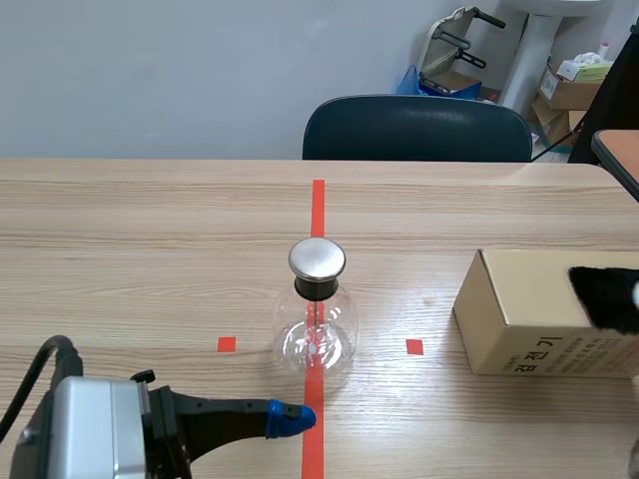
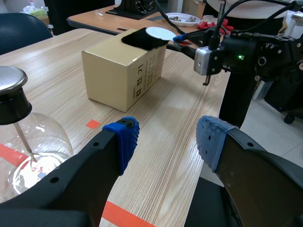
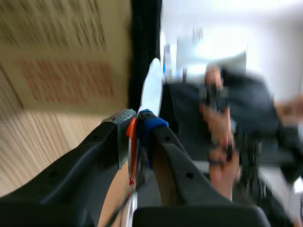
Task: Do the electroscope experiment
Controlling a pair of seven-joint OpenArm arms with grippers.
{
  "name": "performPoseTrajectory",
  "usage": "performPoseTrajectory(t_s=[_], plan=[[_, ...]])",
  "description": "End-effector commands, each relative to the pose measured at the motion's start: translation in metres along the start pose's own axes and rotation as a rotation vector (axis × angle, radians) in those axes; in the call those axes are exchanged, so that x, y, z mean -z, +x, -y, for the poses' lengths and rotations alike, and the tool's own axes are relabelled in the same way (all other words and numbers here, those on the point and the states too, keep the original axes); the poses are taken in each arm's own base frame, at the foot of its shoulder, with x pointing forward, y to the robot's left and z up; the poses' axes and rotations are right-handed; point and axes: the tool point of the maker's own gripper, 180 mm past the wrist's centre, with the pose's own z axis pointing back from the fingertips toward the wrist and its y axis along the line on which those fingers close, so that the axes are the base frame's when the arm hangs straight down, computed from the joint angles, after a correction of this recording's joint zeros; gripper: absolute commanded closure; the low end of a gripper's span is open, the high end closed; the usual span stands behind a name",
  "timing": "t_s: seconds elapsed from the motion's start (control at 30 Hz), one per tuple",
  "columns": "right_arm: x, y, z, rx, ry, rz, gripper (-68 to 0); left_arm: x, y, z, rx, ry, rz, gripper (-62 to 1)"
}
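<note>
left pincer [image 2: 166,137] gapes empty beside the glass electroscope [image 1: 316,334]; right pincer [image 3: 135,125] clamps a white disc [image 3: 152,87] by its orange stem [image 3: 132,144].

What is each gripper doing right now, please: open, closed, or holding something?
Left gripper: open, holding nothing.
Right gripper: closed on a white disc, gripped by its thin handle.

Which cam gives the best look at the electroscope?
Scene view: the whole electroscope shows, metal cap to glass base, unobstructed. Left wrist view catches the electroscope only partly: cap, rod and some of the globe, beside the left gripper. Right wrist view shows none of it.
</note>
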Motion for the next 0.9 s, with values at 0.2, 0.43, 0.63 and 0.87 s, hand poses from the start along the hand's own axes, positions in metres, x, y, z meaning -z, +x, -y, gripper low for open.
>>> performPoseTrajectory(t_s=[0.2, 0.43, 0.63, 0.87], plan=[[-0.001, -0.033, 0.010, -0.038, -0.044, -0.180, -0.8, 0.021, 0.019, -0.034, 0.050, 0.133, 0.067, -30.2], [0.001, 0.015, 0.008, -0.045, -0.035, 0.082, -0.8, 0.018, 0.016, -0.034, 0.053, 0.122, 0.054, -30.2], [-0.001, -0.024, 0.007, -0.043, -0.029, -0.138, -0.8, 0.017, 0.015, -0.034, 0.052, 0.122, 0.047, -30.2], [0.000, 0.002, 0.007, -0.026, -0.040, -0.011, -0.8, 0.013, 0.011, -0.031, 0.043, 0.119, 0.032, -30.2]])
